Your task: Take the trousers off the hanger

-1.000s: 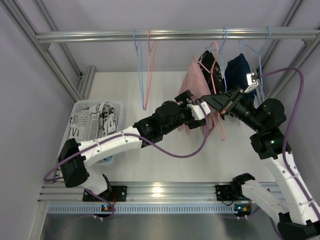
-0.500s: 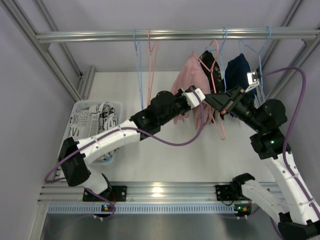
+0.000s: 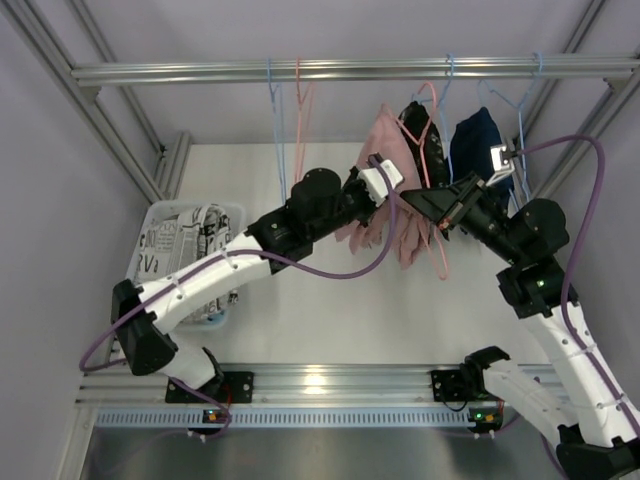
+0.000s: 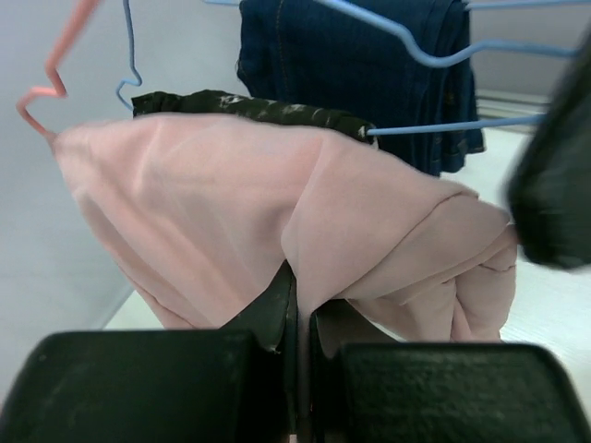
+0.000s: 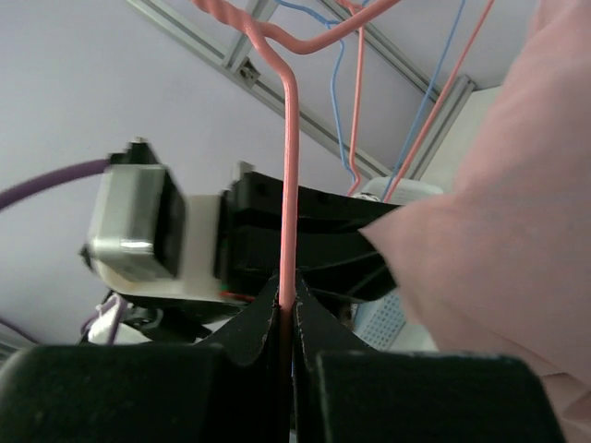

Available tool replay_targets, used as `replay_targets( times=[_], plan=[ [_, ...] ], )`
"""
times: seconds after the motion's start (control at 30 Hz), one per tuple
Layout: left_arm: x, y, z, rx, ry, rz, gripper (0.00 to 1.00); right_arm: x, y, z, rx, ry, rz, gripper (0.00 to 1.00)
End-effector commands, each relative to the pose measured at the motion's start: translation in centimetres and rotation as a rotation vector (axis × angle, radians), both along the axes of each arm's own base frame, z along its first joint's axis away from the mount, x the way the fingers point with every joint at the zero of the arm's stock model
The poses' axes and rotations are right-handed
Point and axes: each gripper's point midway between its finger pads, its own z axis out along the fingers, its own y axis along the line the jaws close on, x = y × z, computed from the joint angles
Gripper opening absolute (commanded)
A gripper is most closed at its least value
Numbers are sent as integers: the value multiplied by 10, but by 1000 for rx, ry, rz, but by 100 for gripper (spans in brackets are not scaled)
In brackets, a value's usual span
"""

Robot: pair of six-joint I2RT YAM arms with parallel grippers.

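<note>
- Dusty pink trousers point(image 4: 212, 194) hang bunched over the pink hanger point(image 5: 289, 185), which is held by the right jaws, off the overhead rail point(image 3: 200, 72), well above the desk point(image 3: 330, 320).
- Left jaws: closed to a hairline gap, with 1 fold of the pink cloth pinched between them (left wrist view, dead centre). The rest of the garment rises up and away from the pinch toward the hanger bar.
- Right jaws: shut tight on the hanger's thin pink wire, just below its twisted neck. They touch no cloth; the pink mass sits off to the right in the right wrist view.
- Key relation: seen from above, the 2 grips are close together. The left arm point(image 3: 230, 270) is on the cloth just left of the hanger's sloping wire, and the right arm point(image 3: 520, 240) comes in from the right. The trousers' long axis runs down along that wire, toward the near side.
- Judgement: the cloth should slide off if drawn leftward and toward the near side, away from the braced wire. The left arm is placed for that pull and the right only steadies.
- Risk: the thin fold may slip out, or the cloth may catch on the wire's lower bend.
- Newsprint-patterned trousers point(image 3: 185, 245) lie in the basket point(image 3: 160, 210) at left (likely the drop point).
- 2 dark garments point(image 3: 475, 140) remain on neighbouring hangers.
</note>
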Motion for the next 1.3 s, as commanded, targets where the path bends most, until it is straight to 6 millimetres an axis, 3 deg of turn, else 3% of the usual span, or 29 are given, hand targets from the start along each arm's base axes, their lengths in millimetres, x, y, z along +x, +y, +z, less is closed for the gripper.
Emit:
replay_targets(
  times=[0.0,0.03,0.07,0.27,0.67,0.87,0.97,1.0,1.13,1.17,1.23,1.27],
  plan=[
    [-41,28,113,-254,-56,-77,0,1,2,12,5,-90,-9,0],
    [-42,32,110,-246,-31,-64,0,4,2,8,-1,-78,-14,0],
    [-46,39,122,-267,-38,-59,0,7,3,4,-12,-77,-17,0],
    [-56,65,148,-320,-24,-19,0,17,5,-20,-48,-48,-30,0],
    [-83,119,286,-573,-229,2,0,28,2,-44,-141,-44,-69,0],
    [-94,120,326,-677,-245,-58,0,33,2,-51,-165,-36,-74,0],
    [-99,136,353,-737,-294,-39,0,34,3,-52,-174,-39,-75,0],
    [-104,148,367,-757,-335,-24,0,34,3,-52,-175,-41,-74,0],
    [-102,185,387,-787,-428,84,0,34,2,-49,-187,-59,-75,0],
    [-96,210,394,-806,-460,155,0,33,2,-48,-189,-66,-76,0],
    [-89,239,400,-837,-479,239,0,33,2,-46,-194,-77,-76,0],
    [-84,267,404,-847,-512,322,0,33,2,-47,-198,-80,-77,0]
  ],
)
